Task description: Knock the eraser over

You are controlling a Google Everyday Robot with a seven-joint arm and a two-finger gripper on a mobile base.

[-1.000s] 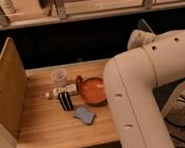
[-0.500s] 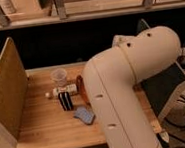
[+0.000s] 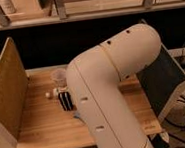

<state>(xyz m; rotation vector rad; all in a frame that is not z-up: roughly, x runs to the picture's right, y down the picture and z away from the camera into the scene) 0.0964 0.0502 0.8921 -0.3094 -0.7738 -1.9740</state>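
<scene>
The eraser (image 3: 65,100), a small black block with white vertical stripes, stands upright on the wooden table (image 3: 41,127) just left of my arm. My white arm (image 3: 107,87) fills the middle of the camera view and covers the table's right half. The gripper is hidden behind the arm and is not in view. The orange bowl and the light-blue pad are hidden by the arm, apart from a blue sliver (image 3: 76,115) at the arm's edge.
A clear plastic cup (image 3: 59,77) stands behind the eraser. A small white bottle (image 3: 52,93) lies to the eraser's left. A tall wooden panel (image 3: 5,98) walls the table's left side. A dark slanted panel (image 3: 162,80) stands at the right.
My arm has swung further left across the view, now covering the orange bowl and most of the blue pad. The eraser still stands upright in the same spot.
</scene>
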